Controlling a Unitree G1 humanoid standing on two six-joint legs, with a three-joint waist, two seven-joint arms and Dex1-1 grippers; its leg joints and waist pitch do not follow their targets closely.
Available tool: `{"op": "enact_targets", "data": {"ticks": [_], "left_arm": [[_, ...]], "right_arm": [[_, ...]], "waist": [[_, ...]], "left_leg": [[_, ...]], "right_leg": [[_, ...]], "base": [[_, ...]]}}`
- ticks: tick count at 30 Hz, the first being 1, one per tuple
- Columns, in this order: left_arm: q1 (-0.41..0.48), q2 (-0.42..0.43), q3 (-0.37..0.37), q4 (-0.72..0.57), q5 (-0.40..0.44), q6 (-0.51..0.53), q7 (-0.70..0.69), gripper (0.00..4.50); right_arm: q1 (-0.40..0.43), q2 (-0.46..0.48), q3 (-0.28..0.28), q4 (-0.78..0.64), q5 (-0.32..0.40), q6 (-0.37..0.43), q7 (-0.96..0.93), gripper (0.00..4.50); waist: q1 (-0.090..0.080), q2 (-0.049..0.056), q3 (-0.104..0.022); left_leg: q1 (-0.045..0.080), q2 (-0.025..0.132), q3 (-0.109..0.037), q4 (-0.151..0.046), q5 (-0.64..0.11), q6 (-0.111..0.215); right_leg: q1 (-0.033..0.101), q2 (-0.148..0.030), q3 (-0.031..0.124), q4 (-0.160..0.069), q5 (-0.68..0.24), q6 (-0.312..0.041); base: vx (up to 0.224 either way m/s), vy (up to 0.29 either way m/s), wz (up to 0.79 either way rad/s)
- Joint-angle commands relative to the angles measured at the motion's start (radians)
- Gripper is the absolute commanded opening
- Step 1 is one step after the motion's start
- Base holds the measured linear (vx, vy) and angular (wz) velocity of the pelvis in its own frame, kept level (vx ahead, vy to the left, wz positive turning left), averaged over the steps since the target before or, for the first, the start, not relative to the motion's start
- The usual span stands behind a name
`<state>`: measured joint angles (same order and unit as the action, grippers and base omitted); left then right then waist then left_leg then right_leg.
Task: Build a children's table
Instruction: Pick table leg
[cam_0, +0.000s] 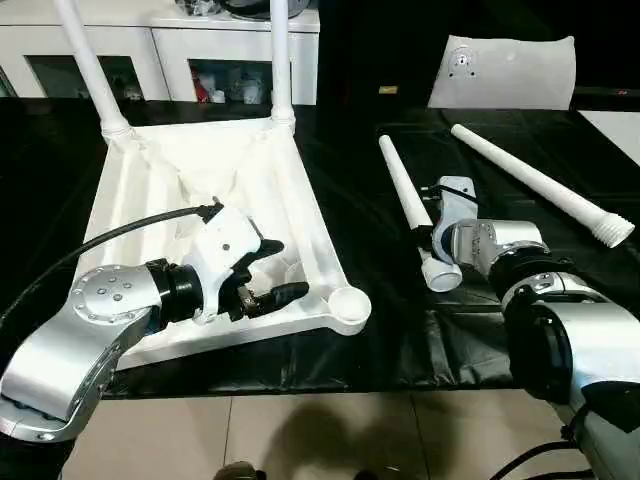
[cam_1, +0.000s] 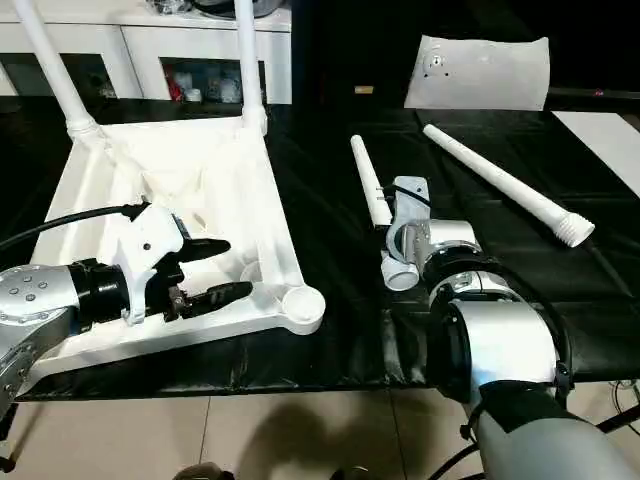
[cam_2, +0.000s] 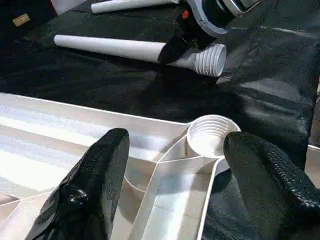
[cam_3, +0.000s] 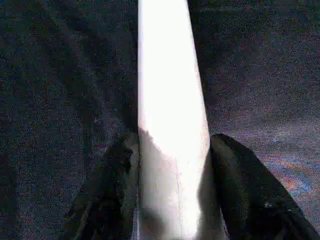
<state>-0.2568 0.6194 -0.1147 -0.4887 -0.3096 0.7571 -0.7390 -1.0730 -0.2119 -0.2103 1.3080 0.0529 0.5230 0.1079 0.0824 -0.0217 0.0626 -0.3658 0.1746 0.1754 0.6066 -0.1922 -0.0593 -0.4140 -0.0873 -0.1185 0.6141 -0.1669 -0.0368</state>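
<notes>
Head views: tabletop (cam_0: 215, 190), upturned on the black table (cam_0: 400, 330), two legs screwed into its far corners. Left claw (cam_0: 268, 272), released, hovers over the near rim, the empty socket (cam_0: 349, 301) just beyond its tips. Right claw (cam_1: 398, 222) grasps a loose leg (cam_1: 378, 215); another leg (cam_0: 545, 186) lies well apart.
Left wrist: fingers (cam_2: 97, 180) spread, socket between them.
Right wrist: fingers (cam_3: 112, 180) touch the leg's sides.

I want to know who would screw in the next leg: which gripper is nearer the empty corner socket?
Left. The left gripper hovers over the tabletop beside the socket; the right gripper straddles a loose leg lying farther right.
</notes>
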Motion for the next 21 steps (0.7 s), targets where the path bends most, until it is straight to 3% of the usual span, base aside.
{"op": "enact_targets", "data": {"ticks": [1, 6, 12, 13, 15, 16, 18, 20, 21], "left_arm": [[-0.004, 0.002, 0.012, -0.017, 0.004, -0.008, 0.009, 3.41], [-0.019, -0.034, 0.012, 0.007, 0.014, -0.024, 0.046, 3.41], [-0.064, -0.115, 0.007, 0.085, 0.040, -0.063, 0.128, 3.41], [-0.068, -0.120, 0.007, 0.090, 0.040, -0.066, 0.132, 3.41], [-0.078, -0.132, 0.006, 0.106, 0.049, -0.073, 0.146, 3.41], [-0.084, -0.142, 0.005, 0.117, 0.054, -0.076, 0.158, 3.41], [-0.101, -0.175, 0.009, 0.147, 0.067, -0.079, 0.197, 3.41], [-0.110, -0.199, 0.017, 0.163, 0.066, -0.076, 0.220, 3.41], [-0.114, -0.212, 0.021, 0.171, 0.064, -0.075, 0.231, 3.41]], "right_arm": [[0.021, 0.011, -0.016, 0.005, 0.025, -0.008, -0.009, 1.84], [0.021, 0.004, -0.035, -0.025, 0.038, -0.058, -0.019, 1.84], [0.066, -0.002, -0.059, -0.164, 0.083, -0.144, 0.057, 1.84], [0.074, 0.001, -0.063, -0.185, 0.091, -0.155, 0.067, 1.84], [0.092, 0.007, -0.062, -0.230, 0.100, -0.163, 0.090, 1.84], [0.111, 0.013, -0.066, -0.275, 0.111, -0.164, 0.099, 1.84], [0.167, 0.033, -0.090, -0.415, 0.167, -0.139, 0.132, 1.84], [0.205, 0.048, -0.104, -0.505, 0.206, -0.124, 0.160, 1.84], [0.231, 0.056, -0.107, -0.558, 0.231, -0.112, 0.181, 1.84]], "waist": [[-0.003, 0.009, -0.059], [-0.001, 0.004, -0.063], [0.001, 0.014, -0.072], [0.001, 0.009, -0.074], [0.002, 0.018, -0.073], [0.000, 0.012, -0.073], [0.004, 0.026, -0.074], [0.003, 0.018, -0.077], [0.004, 0.025, -0.078]], "left_leg": [[0.008, 0.051, -0.021, -0.078, -0.269, -0.041], [0.006, 0.051, -0.019, -0.075, -0.240, -0.038], [0.003, 0.048, -0.016, -0.070, -0.189, -0.022], [0.004, 0.048, -0.016, -0.069, -0.185, -0.020], [0.002, 0.047, -0.016, -0.069, -0.188, -0.016], [0.003, 0.048, -0.016, -0.069, -0.184, -0.012], [0.004, 0.048, -0.017, -0.069, -0.180, -0.010], [0.004, 0.049, -0.018, -0.070, -0.170, -0.003], [0.005, 0.049, -0.021, -0.070, -0.169, -0.006]], "right_leg": [[0.050, -0.070, 0.065, -0.071, -0.337, -0.141], [0.054, -0.072, 0.066, -0.068, -0.301, -0.148], [0.061, -0.065, 0.065, -0.062, -0.215, -0.162], [0.062, -0.066, 0.065, -0.059, -0.209, -0.167], [0.063, -0.066, 0.064, -0.063, -0.216, -0.163], [0.063, -0.064, 0.064, -0.065, -0.215, -0.159], [0.064, -0.065, 0.064, -0.066, -0.211, -0.151], [0.066, -0.063, 0.064, -0.067, -0.194, -0.145], [0.066, -0.064, 0.062, -0.064, -0.194, -0.152]], "base": [[0.000, 0.000, 0.00], [0.000, 0.000, 0.00], [0.000, 0.000, 0.00], [0.000, 0.000, 0.00], [0.000, 0.000, 0.00], [0.000, 0.000, 0.00], [0.000, 0.000, 0.00], [0.000, 0.000, 0.00], [0.000, 0.000, 0.00]]}}
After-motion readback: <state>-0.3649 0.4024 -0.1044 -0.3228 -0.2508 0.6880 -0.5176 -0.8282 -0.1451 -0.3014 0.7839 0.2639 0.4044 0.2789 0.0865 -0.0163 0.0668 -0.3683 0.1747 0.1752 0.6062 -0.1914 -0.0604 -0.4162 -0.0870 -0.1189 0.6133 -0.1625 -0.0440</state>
